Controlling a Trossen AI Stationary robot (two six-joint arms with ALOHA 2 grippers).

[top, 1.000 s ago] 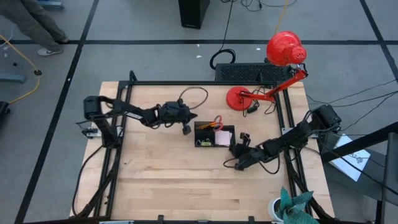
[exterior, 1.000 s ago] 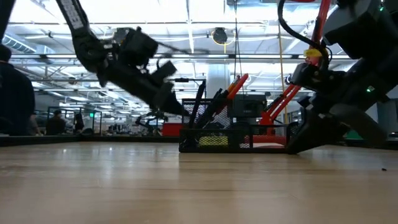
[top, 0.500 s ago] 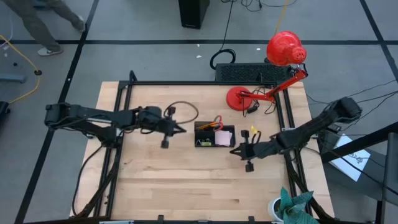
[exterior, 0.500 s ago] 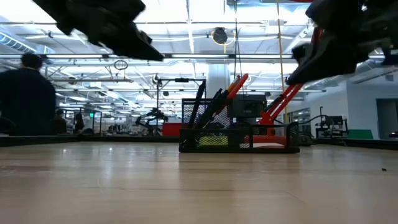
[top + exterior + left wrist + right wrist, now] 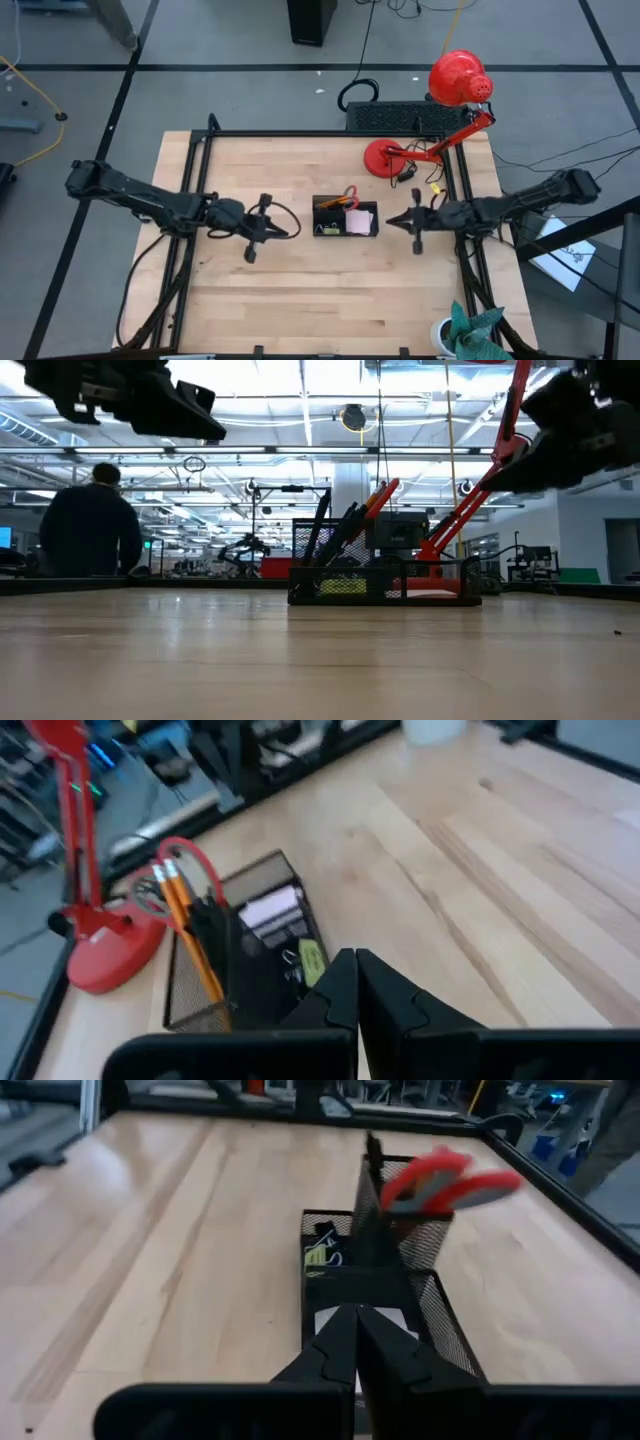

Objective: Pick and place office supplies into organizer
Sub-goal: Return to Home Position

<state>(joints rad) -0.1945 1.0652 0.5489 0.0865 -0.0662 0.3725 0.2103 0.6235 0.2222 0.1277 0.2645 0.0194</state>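
High view: black wire-mesh organizer (image 5: 346, 218) between left tool (image 5: 292, 233), right tool (image 5: 392, 221); both closed, empty.

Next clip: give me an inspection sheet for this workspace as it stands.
Surface: wooden table, black frame along its edges.
Job's things: black organizer mid-table, holding red-handled scissors, orange pencils, pink sticky notes and a yellow-green piece.
Clutter: red lamp at the far right corner; black slab beyond the far edge.
Grippers: left gripper and right gripper shut, raised, flanking the organizer.
Cables: black loop on the floor.
Surroundings: person in the room behind.
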